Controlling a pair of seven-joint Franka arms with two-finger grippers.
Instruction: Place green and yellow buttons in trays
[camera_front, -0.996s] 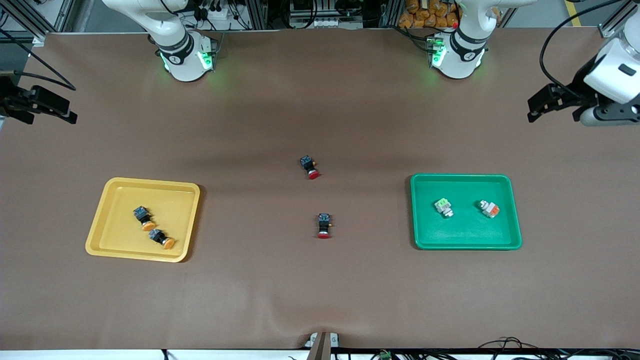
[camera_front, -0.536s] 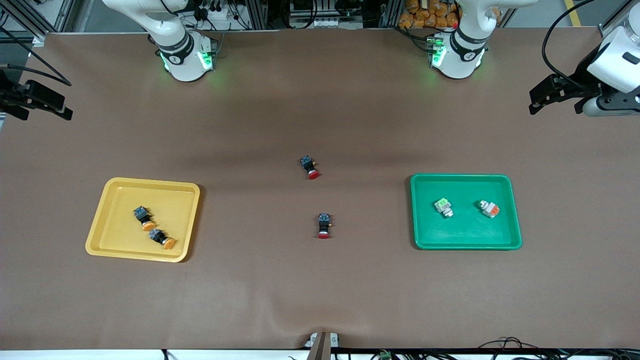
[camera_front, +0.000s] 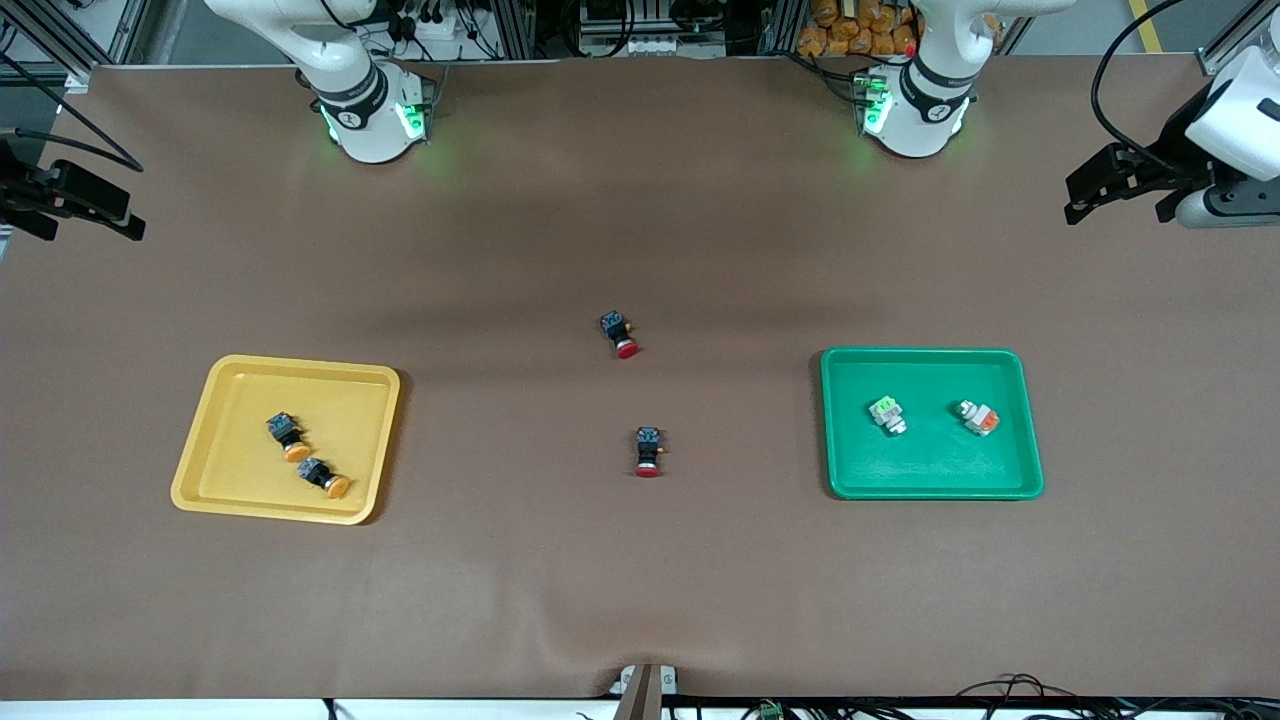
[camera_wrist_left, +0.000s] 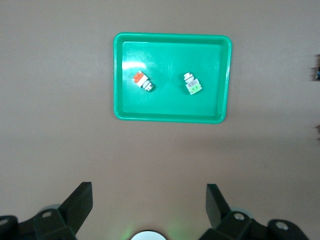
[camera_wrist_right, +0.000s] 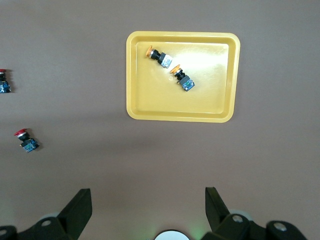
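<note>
Two black buttons with orange-yellow caps (camera_front: 289, 437) (camera_front: 322, 477) lie in the yellow tray (camera_front: 230, 500); they also show in the right wrist view (camera_wrist_right: 159, 56) (camera_wrist_right: 183, 80) in that tray (camera_wrist_right: 145, 107). A grey-white button with a green face (camera_front: 887, 413) and one with an orange face (camera_front: 977, 417) lie in the green tray (camera_front: 930, 485); the left wrist view shows them too (camera_wrist_left: 192, 85) (camera_wrist_left: 141, 80) in the tray (camera_wrist_left: 170, 112). My left gripper (camera_front: 1095, 190) is open and empty, high over the table's edge at the left arm's end. My right gripper (camera_front: 90, 205) is open and empty, high over the right arm's end.
Two black buttons with red caps (camera_front: 619, 334) (camera_front: 649, 451) lie on the brown table between the trays; the right wrist view shows them (camera_wrist_right: 4, 82) (camera_wrist_right: 27, 140). The arm bases (camera_front: 375, 110) (camera_front: 912, 105) stand at the table's back edge.
My left gripper has barely moved. My right gripper has shifted slightly outward. The buttons and trays have not moved.
</note>
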